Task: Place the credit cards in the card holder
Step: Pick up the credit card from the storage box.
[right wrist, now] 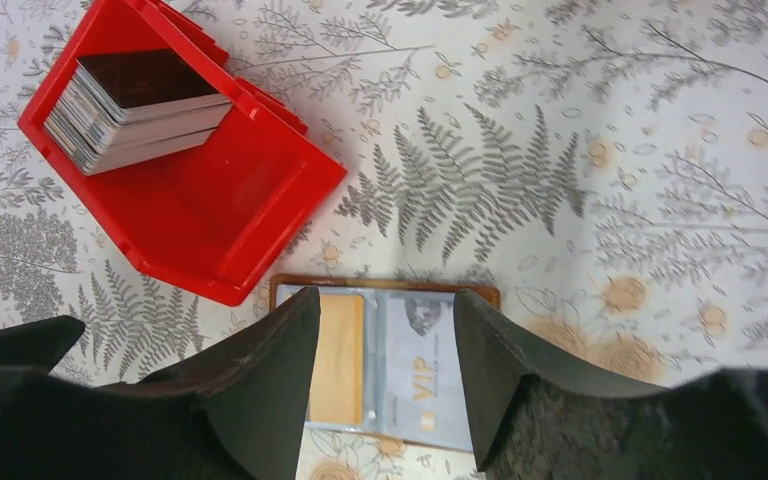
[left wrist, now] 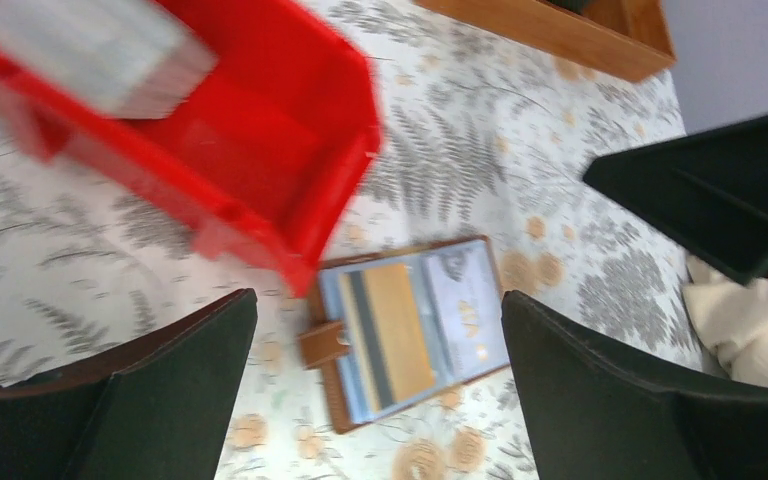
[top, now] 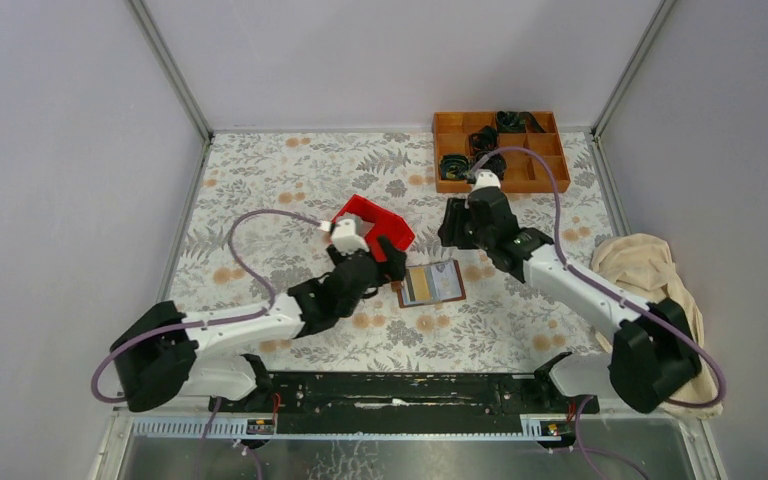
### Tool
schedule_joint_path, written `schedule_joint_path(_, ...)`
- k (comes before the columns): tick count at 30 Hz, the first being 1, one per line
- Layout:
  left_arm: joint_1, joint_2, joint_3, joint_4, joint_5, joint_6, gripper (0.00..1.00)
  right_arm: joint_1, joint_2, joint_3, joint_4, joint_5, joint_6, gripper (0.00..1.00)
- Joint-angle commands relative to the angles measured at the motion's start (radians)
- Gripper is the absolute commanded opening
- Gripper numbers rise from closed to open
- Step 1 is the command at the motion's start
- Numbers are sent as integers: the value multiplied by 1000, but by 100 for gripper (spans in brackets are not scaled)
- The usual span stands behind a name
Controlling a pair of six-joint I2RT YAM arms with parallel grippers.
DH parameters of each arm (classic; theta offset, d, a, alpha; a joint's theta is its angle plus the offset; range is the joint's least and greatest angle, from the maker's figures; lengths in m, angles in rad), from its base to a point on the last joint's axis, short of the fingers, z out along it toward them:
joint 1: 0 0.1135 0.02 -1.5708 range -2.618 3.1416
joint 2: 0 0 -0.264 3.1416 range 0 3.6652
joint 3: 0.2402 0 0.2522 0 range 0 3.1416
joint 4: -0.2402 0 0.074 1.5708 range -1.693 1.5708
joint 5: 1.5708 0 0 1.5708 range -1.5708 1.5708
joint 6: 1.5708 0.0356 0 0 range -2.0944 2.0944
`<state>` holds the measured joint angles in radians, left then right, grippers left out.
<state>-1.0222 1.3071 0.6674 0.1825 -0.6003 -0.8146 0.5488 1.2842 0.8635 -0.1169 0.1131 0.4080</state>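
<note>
The card holder (top: 430,283) lies open and flat on the floral cloth, a brown wallet with a pale blue lining. A gold-tan credit card (right wrist: 345,360) sits in its left pocket and a white "VIP" credit card (right wrist: 422,372) in its right pocket. My left gripper (left wrist: 378,298) hangs open above the card holder (left wrist: 325,345), fingers wide apart and empty. My right gripper (right wrist: 385,300) is also open over the holder's far edge (right wrist: 380,283), with nothing between its fingers (right wrist: 260,370). From above, the left gripper (top: 388,262) is just left of the holder and the right gripper (top: 455,232) just behind it.
A red plastic bin (top: 375,225) with a stack of cards (right wrist: 130,105) stands tilted right behind the holder's left corner. An orange wooden compartment tray (top: 500,150) with black items sits at the back right. A beige cloth (top: 650,270) lies at the right edge.
</note>
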Motion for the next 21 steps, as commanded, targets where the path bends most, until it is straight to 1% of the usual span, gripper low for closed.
schedule_joint_path(1, 95, -105, -138, 70, 76, -131, 100, 27, 101, 147, 44, -80, -55, 59)
schedule_joint_path(7, 177, -199, -219, 60, 84, -205, 100, 85, 304, 442, -75, -128, -144, 59)
schedule_joint_path(8, 182, -213, -226, 53, 73, -220, 98, 97, 339, 485, -90, -129, -156, 59)
schedule_joint_path(10, 184, -252, -244, 17, 13, -258, 96, 117, 412, 564, -119, -119, -182, 59)
schedule_joint_path(14, 187, -313, -269, -51, -85, -318, 95, 146, 547, 703, -166, -153, -232, 58)
schedule_joint_path(18, 192, -319, -267, -133, -153, -395, 95, 169, 655, 819, -209, -166, -277, 55)
schedule_joint_path(21, 195, -298, -265, -168, -182, -440, 94, 172, 705, 867, -203, -187, -307, 54)
